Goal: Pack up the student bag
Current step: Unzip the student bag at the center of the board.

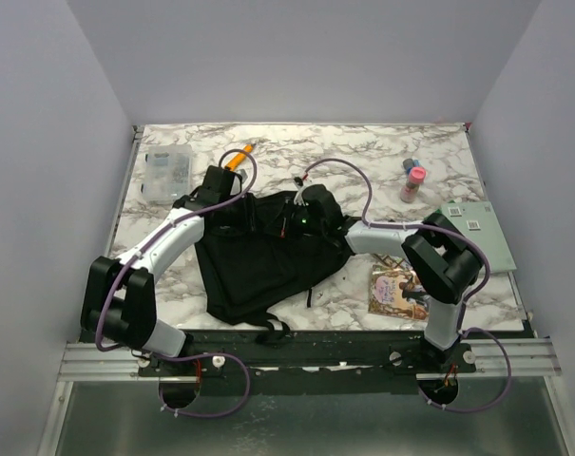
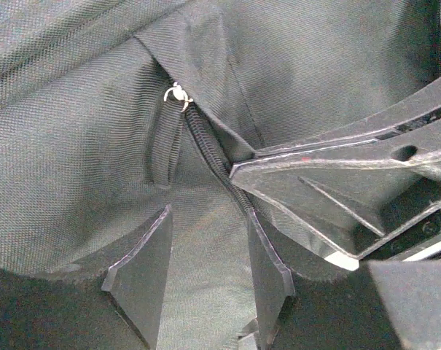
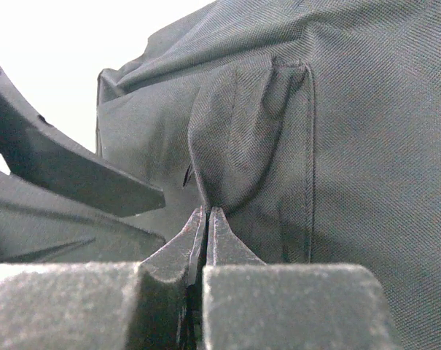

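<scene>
The student bag [image 1: 258, 266], a large black fabric backpack, lies in the middle of the marble table. My left gripper [image 1: 232, 211] is at the bag's upper left. In the left wrist view the left gripper [image 2: 208, 215] stands open, with bag fabric [image 2: 74, 168] filling the gap. A zipper [image 2: 213, 157] with a small metal pull [image 2: 178, 93] runs to its right finger. My right gripper [image 1: 301, 220] is at the bag's upper right. The right wrist view shows the right gripper [image 3: 207, 211] shut on a raised fold [image 3: 235, 146] of the bag. The two grippers are close together.
A clear plastic box [image 1: 166, 171] and an orange pen [image 1: 239, 155] lie at the back left. A pink bottle [image 1: 412, 183] stands at the back right, with a green board [image 1: 479, 233] on the right edge. A picture book [image 1: 398, 290] lies by the right arm.
</scene>
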Robot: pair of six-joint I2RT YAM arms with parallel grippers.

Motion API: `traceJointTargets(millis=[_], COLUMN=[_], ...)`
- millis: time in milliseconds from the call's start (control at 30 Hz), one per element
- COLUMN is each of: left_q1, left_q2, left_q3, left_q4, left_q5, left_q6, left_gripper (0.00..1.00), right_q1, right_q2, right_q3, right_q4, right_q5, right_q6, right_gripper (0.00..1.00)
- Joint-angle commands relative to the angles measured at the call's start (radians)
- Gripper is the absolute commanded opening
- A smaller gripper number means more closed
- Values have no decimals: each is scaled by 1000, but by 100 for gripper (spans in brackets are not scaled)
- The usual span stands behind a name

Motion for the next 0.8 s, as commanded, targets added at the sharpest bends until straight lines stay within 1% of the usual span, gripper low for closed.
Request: traceJointTargets(millis=[0, 133, 300, 467, 567, 767], left_q1=[56, 64, 67, 66, 63, 39], left_q2=[-17, 37, 51, 45, 42, 38], left_q3=[-37, -10, -13, 0, 4, 28], left_q4=[83, 75, 65, 24, 10, -24], left_q5=[124, 191, 165, 73, 42, -37], left_q6=[-82, -40, -19, 9, 26, 59], left_gripper=[46, 42, 40, 39, 35, 35], right_q1=[-2, -3, -3, -4, -3, -4], right_q2=[-55, -55, -61, -70, -74, -86], right_q3=[-50, -44, -35, -37, -43, -63], right_q4=[119, 119, 121, 124, 128, 143], right_q5=[-70, -77, -91, -80, -84, -87], right_q6=[79, 76, 79, 77, 81, 82], right_gripper=[1, 1, 1, 1, 1, 1])
